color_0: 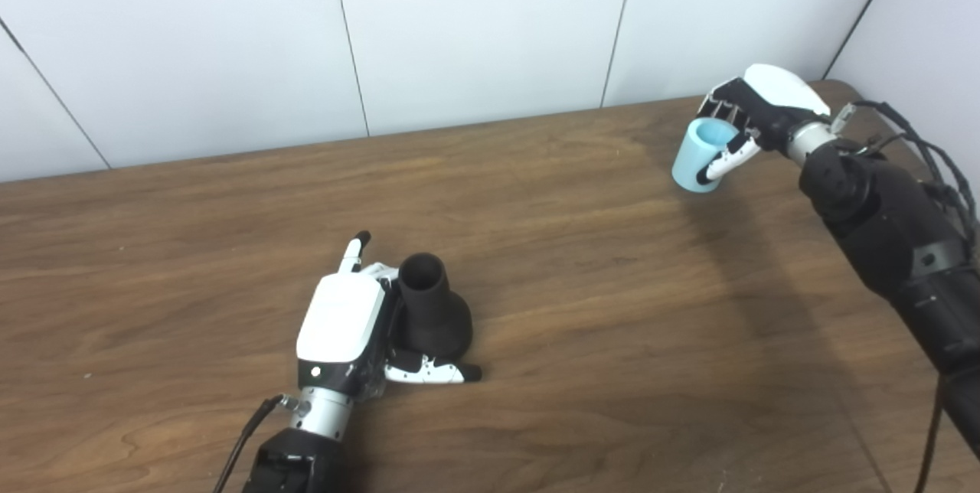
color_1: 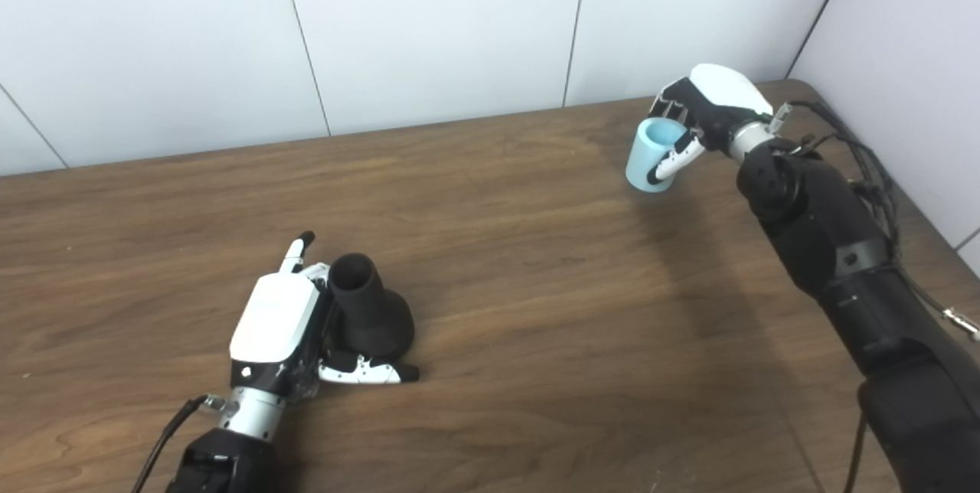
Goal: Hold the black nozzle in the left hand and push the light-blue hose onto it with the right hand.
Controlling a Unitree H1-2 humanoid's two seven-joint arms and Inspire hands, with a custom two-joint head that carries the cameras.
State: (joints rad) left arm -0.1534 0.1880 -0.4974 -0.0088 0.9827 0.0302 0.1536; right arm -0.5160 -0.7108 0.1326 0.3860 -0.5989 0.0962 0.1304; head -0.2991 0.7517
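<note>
A wooden bench [color_0: 536,263] is seen running from the near edge to white wall panels [color_0: 475,26] at the far side. The black right arm [color_0: 896,248] is extended from the near right toward the far right corner, bent at the wrist. The left arm is brought in low at the near left, its forearm just above the bench. The left robot hand [color_0: 348,324] is laid back-up on the bench, one finger stretched toward the far side and the thumb lying along the near side of the black nozzle [color_0: 432,309]; the nozzle stands upright on its wide base against the palm, loosely cupped rather than lifted. The right robot hand [color_0: 754,114] is closed around the light-blue hose [color_0: 700,152], a short piece standing on the bench, well apart from the nozzle.
</note>
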